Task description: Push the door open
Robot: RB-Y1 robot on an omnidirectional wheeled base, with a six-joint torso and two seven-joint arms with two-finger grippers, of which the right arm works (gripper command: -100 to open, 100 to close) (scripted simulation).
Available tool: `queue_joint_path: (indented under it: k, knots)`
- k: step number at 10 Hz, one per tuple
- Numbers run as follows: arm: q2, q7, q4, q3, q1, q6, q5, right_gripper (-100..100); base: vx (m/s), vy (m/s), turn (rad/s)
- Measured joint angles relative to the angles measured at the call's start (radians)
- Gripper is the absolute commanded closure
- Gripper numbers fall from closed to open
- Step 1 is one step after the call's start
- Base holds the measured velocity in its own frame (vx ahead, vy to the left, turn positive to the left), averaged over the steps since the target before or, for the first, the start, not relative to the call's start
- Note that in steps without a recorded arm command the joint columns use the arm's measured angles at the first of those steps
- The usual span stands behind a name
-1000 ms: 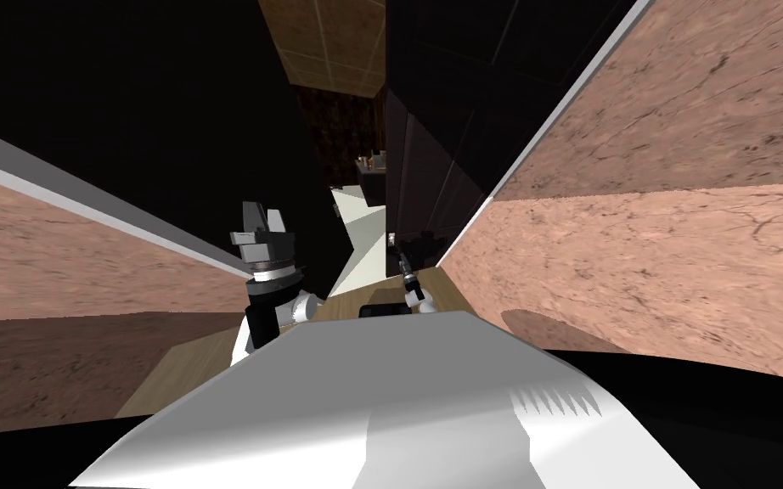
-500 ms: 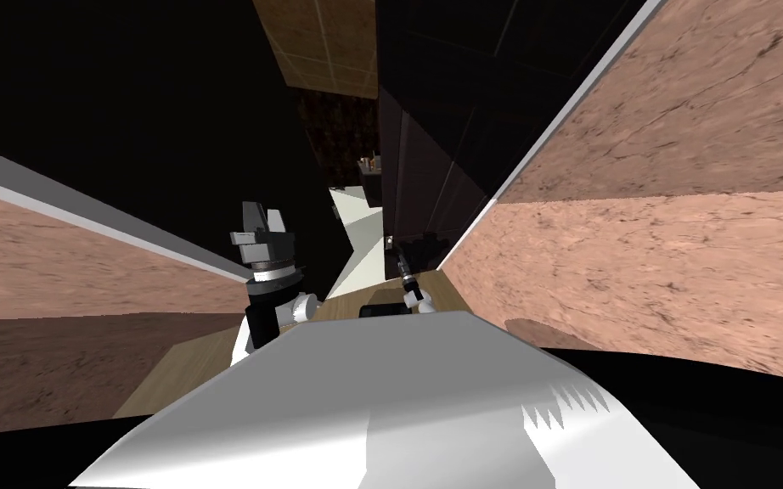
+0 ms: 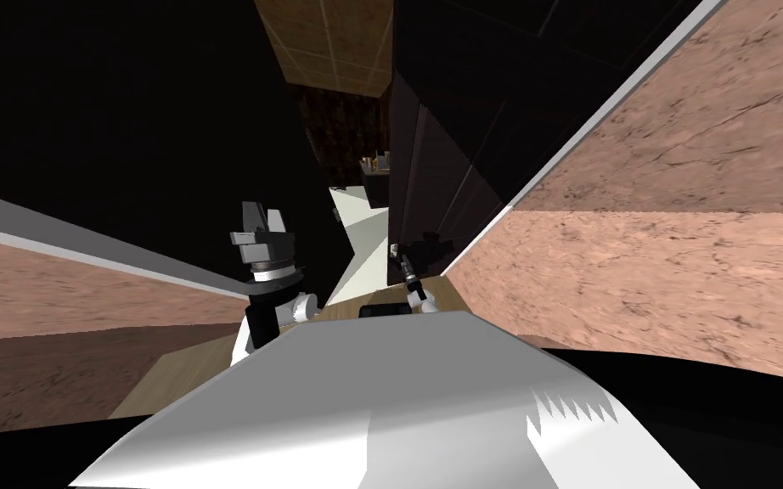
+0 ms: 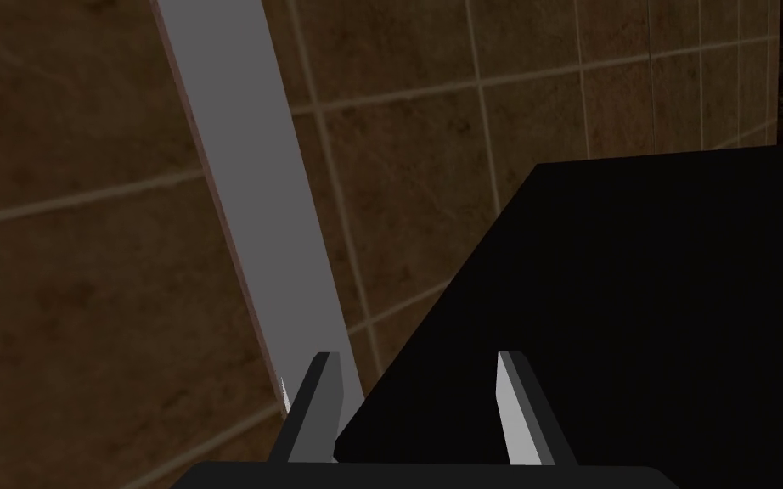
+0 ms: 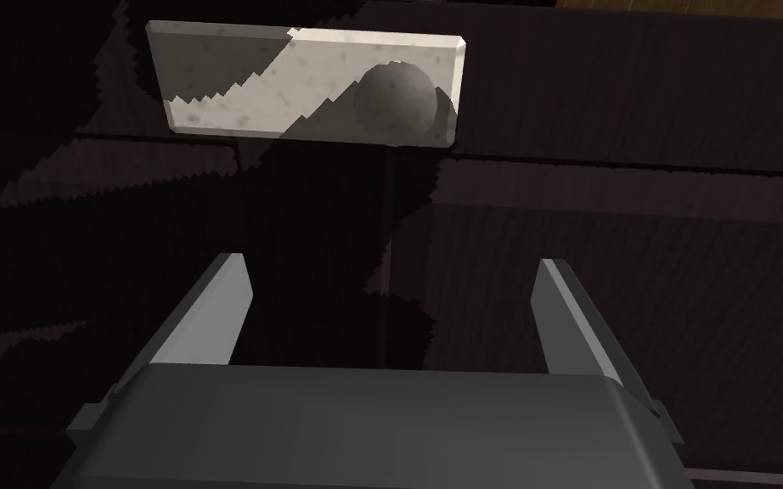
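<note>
Mid-push, I judge: the right gripper (image 5: 391,265), jaws apart and empty, faces the dark wooden door (image 5: 636,255) just beside its round knob (image 5: 394,98); next, drive forward steadily.

Dim light, jagged-edged shadows across the dark door (image 5: 594,212) and its pale plate (image 5: 279,81), walls (image 3: 678,280) splaying outward.
</note>
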Motion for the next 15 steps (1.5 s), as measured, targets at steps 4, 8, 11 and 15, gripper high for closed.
queue_joint_path:
  k: [4,8,11,15]
  knots:
    - [0.014,0.001,0.006,-0.009,-0.003,-0.004,-0.003,-100,0.192,0.043,0.025]
    - [0.038,0.004,0.028,-0.014,-0.009,-0.017,-0.005,100,0.055,0.011,0.006]
    - [0.037,0.004,0.027,-0.014,-0.01,-0.014,-0.005,100,-0.011,-0.002,0.0]
    - [0.035,0.008,0.068,-0.022,-0.023,-0.027,-0.01,100,0.082,0.032,-0.021]
